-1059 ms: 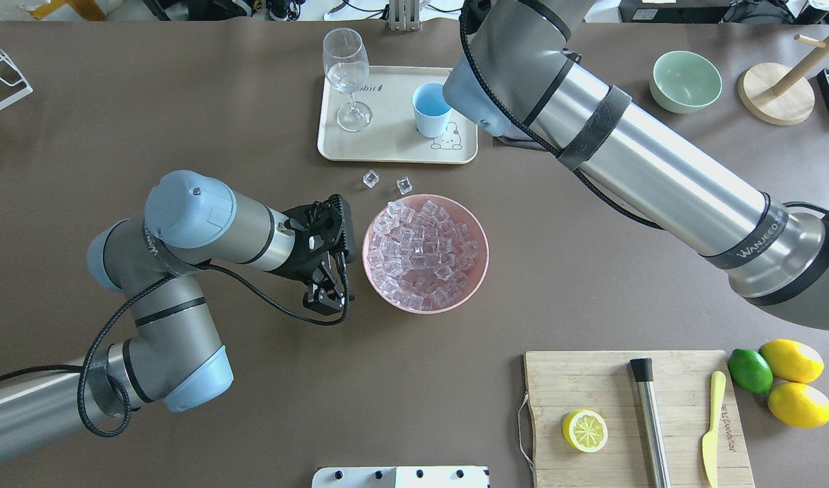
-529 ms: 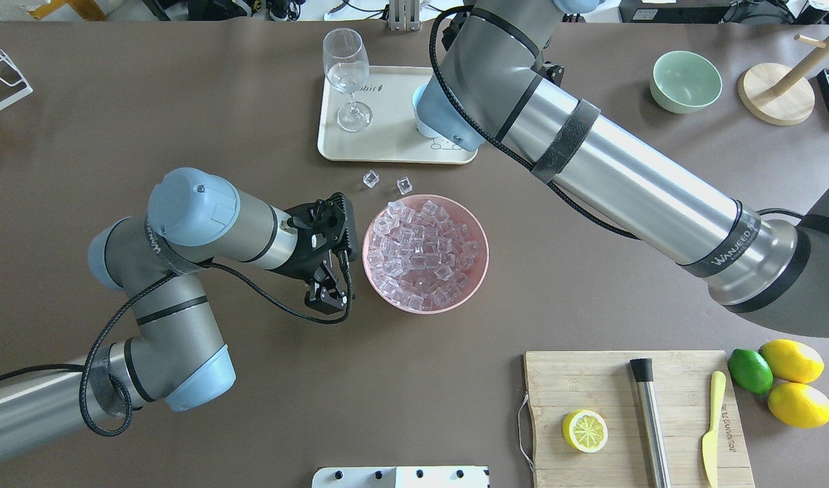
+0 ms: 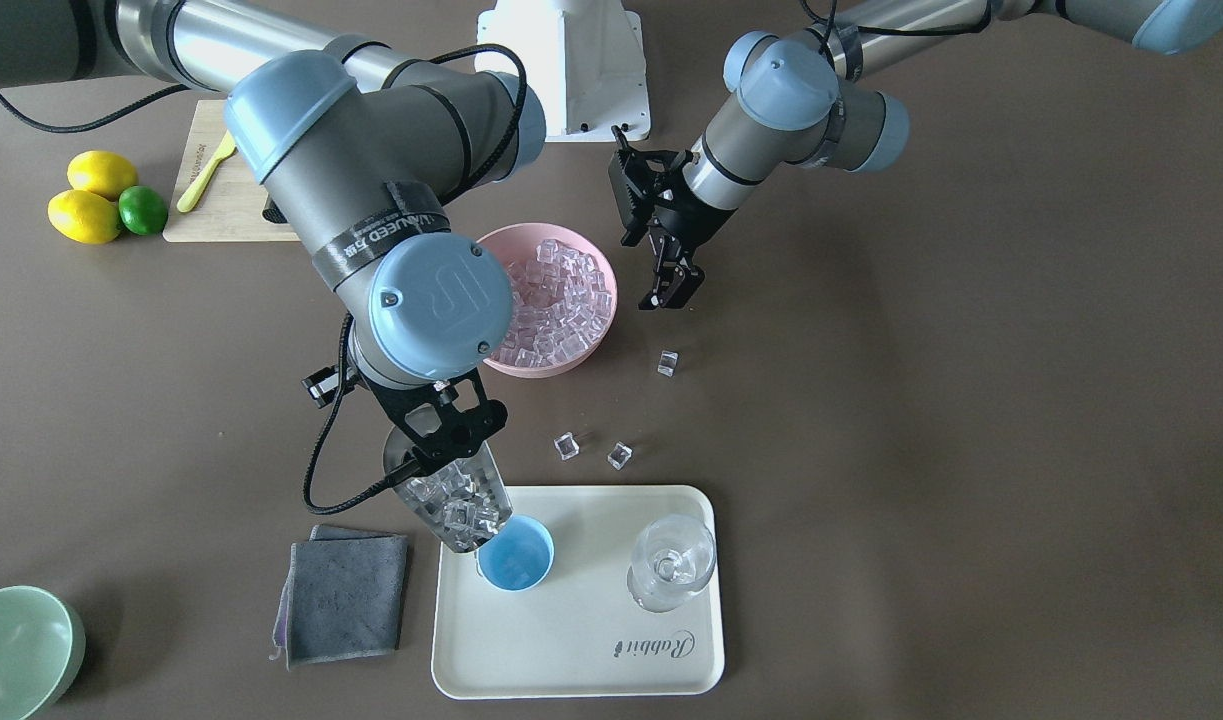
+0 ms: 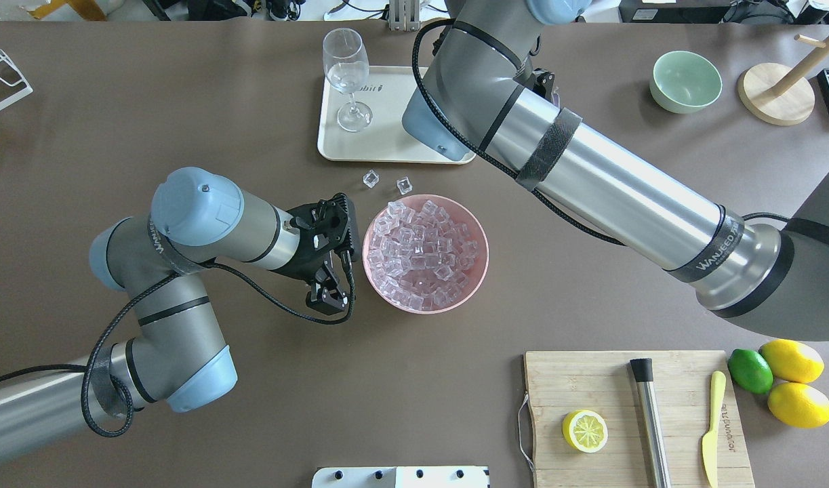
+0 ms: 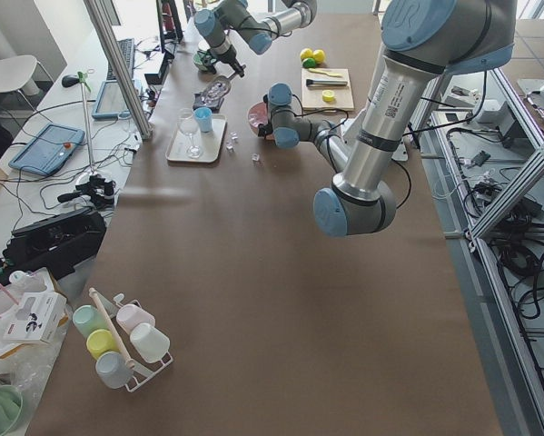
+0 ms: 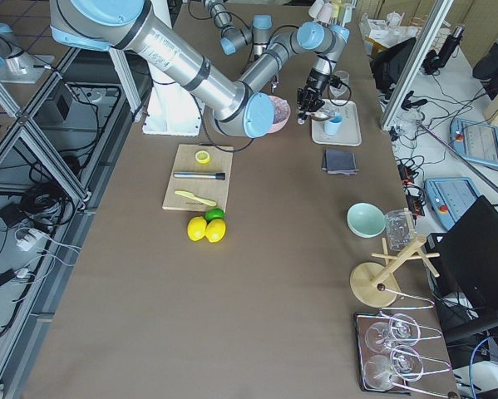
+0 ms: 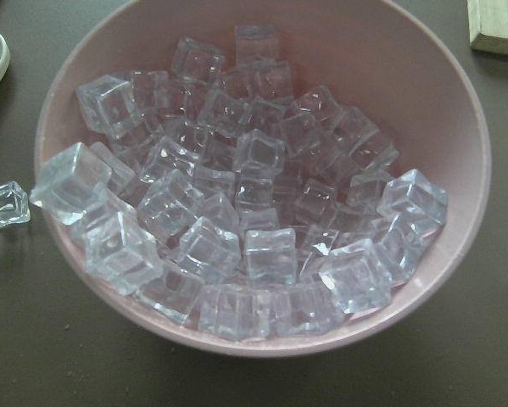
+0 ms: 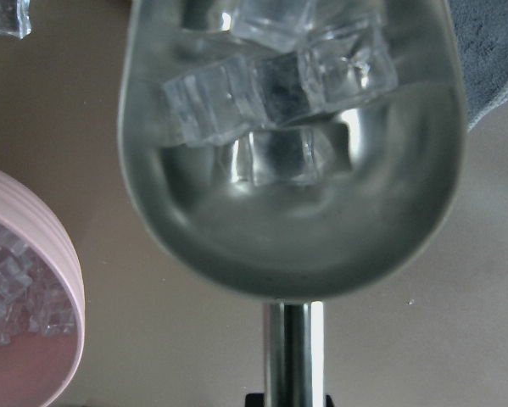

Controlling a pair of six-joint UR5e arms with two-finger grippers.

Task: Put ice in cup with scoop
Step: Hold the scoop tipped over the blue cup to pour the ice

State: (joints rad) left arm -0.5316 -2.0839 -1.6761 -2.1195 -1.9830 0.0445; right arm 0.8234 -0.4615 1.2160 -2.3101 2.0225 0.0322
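My right gripper [image 3: 436, 432] is shut on the handle of the steel scoop [image 3: 453, 503], which tilts down with its lip at the rim of the light-blue cup [image 3: 516, 556] on the tray. Several ice cubes [image 8: 279, 93] sit in the scoop [image 8: 292, 195], slid toward its front. More ice [image 4: 424, 251] fills the pink bowl [image 4: 478, 268]. In the overhead view the right arm hides the cup. My left gripper [image 4: 327, 298] hangs open beside the bowl's left rim, holding nothing.
The cream tray [image 3: 571, 640] also carries a clear stemmed glass [image 3: 671, 565]. Loose cubes [image 4: 371, 178] lie between bowl and tray. A grey cloth [image 3: 343, 595] lies beside the tray. A cutting board [image 4: 590, 379] with a lemon half, a steel cylinder and a knife is at the front right.
My right arm has swung left over the tray and now covers the cup in the overhead view. The left arm has barely moved.
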